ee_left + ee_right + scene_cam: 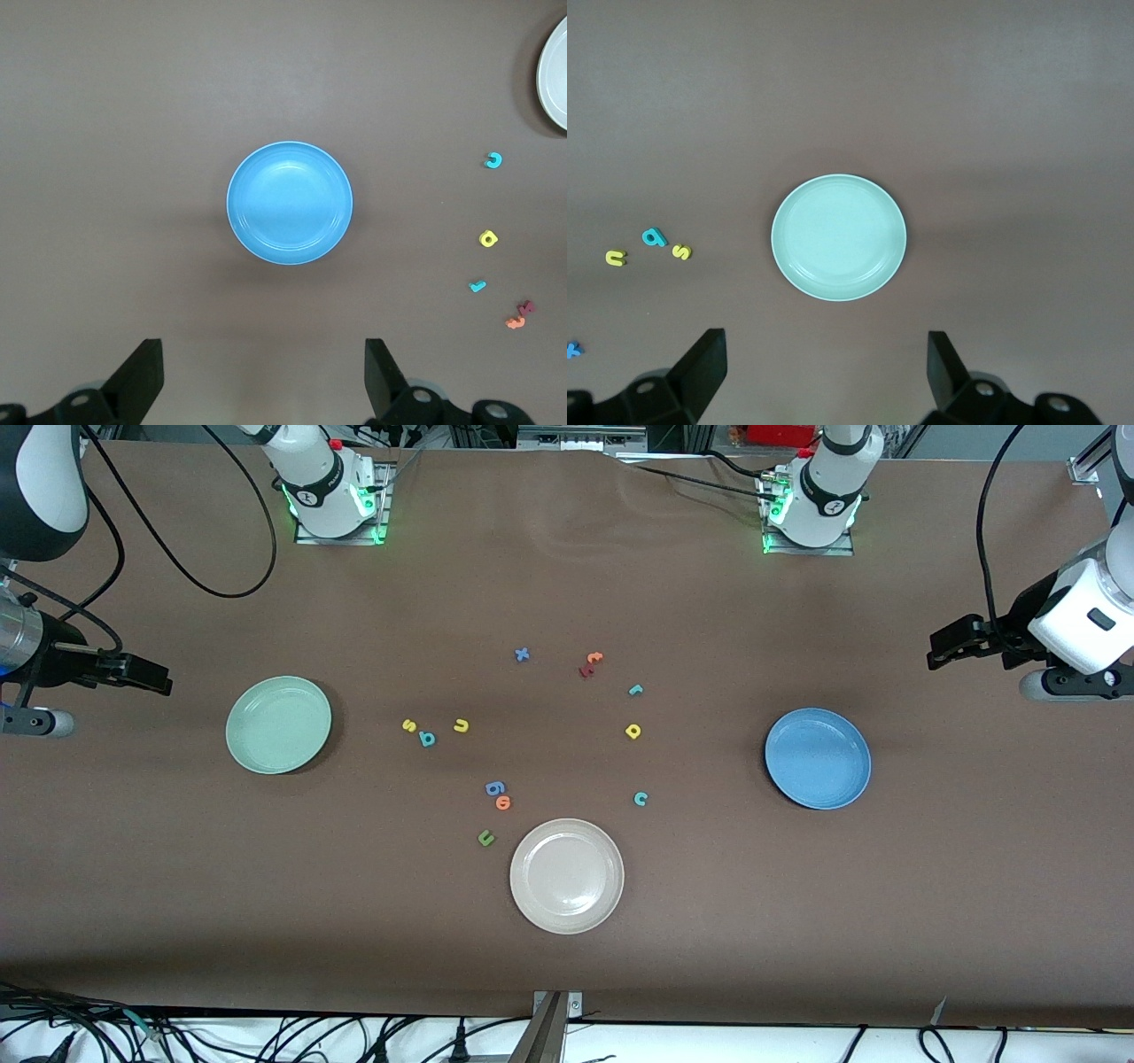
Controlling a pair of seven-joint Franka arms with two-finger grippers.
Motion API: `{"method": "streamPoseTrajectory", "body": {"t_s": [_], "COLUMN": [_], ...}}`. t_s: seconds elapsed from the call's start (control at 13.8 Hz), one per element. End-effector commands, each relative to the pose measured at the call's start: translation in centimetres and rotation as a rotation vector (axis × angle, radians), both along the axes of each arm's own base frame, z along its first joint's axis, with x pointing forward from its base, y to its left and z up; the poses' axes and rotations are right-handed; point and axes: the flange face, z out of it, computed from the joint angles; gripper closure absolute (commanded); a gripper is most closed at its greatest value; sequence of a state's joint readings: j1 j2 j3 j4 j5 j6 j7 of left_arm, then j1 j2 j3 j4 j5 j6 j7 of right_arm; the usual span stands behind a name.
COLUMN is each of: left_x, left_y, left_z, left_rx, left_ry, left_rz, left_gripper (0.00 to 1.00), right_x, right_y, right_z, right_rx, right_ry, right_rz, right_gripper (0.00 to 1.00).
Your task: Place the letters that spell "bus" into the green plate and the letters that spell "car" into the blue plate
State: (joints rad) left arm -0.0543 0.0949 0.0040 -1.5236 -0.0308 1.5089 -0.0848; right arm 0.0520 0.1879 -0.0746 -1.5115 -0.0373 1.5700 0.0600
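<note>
Beige plate (567, 876): unused | letters (426, 738): scattered mid-tabletop, unsorted | left pincer (264, 376), right pincer (824, 372): open, empty, parked over tabletop ends, awaiting start

White arms, black joints, black fingers (142, 376), green-lit bases.

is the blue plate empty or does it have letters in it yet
Empty. The blue plate shows only bare blue surface; the teal c lies on the table.

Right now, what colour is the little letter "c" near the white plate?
The letter "c" is teal. It shows best in the front view, lying between the beige-white plate and the blue plate.
</note>
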Motion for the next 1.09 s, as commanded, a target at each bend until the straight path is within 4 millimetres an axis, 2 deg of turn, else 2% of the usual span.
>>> {"method": "streamPoseTrajectory", "body": {"t_s": [0.0, 0.29, 0.51, 0.58, 0.65, 1.02], "left_x": [0.6, 1.0, 1.5, 1.9, 2.2, 2.3], "left_y": [-0.3, -0.2, 0.1, 0.2, -0.2, 0.1], "left_z": [-0.3, -0.7, 0.1, -0.3, 0.2, 0.2], "left_rx": [0.035, 0.031, 0.032, 0.031, 0.032, 0.032], "left_ry": [0.0, 0.002, -0.019, -0.014, -0.027, -0.028], "left_rz": [-0.001, 0.002, 0.006, 0.009, 0.007, 0.016], "left_gripper": [0.0, 0.0, 0.0, 0.0, 0.0, 0.0], "right_x": [-0.3, -0.3, -0.3, -0.3, -0.3, -0.3], "right_y": [0.2, 0.2, 0.2, 0.2, 0.2, 0.2], "right_z": [0.4, 0.4, 0.4, 0.4, 0.4, 0.4], "right_rx": [0.015, 0.016, 0.015, 0.015, 0.015, 0.015], "right_ry": [-0.008, -0.007, -0.009, -0.009, -0.007, -0.007], "right_rz": [-0.014, -0.01, -0.011, -0.011, -0.011, -0.013], "right_gripper": [0.0, 0.0, 0.0, 0.0, 0.0, 0.0]}}
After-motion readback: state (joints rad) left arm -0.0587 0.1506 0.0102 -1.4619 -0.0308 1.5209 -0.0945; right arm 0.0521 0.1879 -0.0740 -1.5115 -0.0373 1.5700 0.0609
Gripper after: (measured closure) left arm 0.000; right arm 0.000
